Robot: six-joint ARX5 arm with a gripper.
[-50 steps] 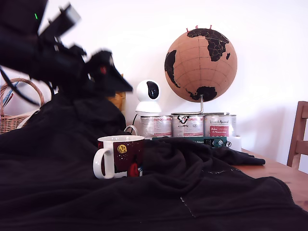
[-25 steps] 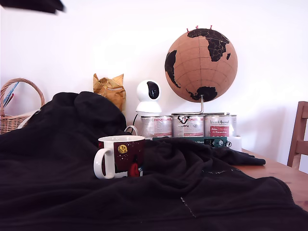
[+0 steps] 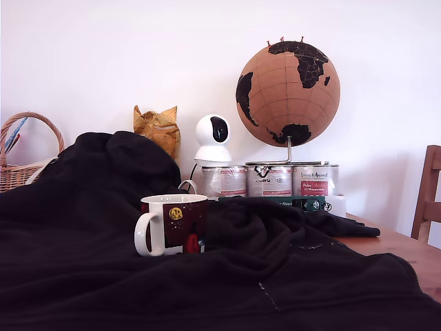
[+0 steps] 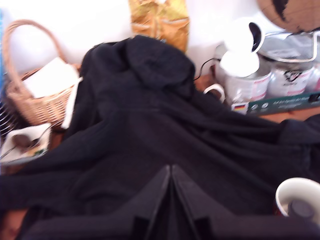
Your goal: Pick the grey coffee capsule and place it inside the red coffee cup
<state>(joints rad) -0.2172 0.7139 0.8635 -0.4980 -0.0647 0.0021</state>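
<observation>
Gone from exterior view, gripper (image 4: 171, 172) pinched empty, capsule (image 4: 301, 208) in red coffee cup (image 4: 299, 198) at four o'clock; could snag black cloth (image 4: 150, 125)

This looks like a room in a home, likely a dining or living corner. A wooden surface (image 3: 406, 252) stands against a plain white wall, with a wooden chair (image 3: 427, 193) at the exterior view's right. Household things crowd it: a cork globe (image 3: 288, 93) on a metal stand, a small white indoor camera (image 3: 212, 138), 3 labelled tins (image 3: 269, 181), a wicker basket (image 3: 21, 165), a ceramic mug (image 3: 172, 224) and a black fleece garment (image 3: 103, 248) spread across it.
</observation>
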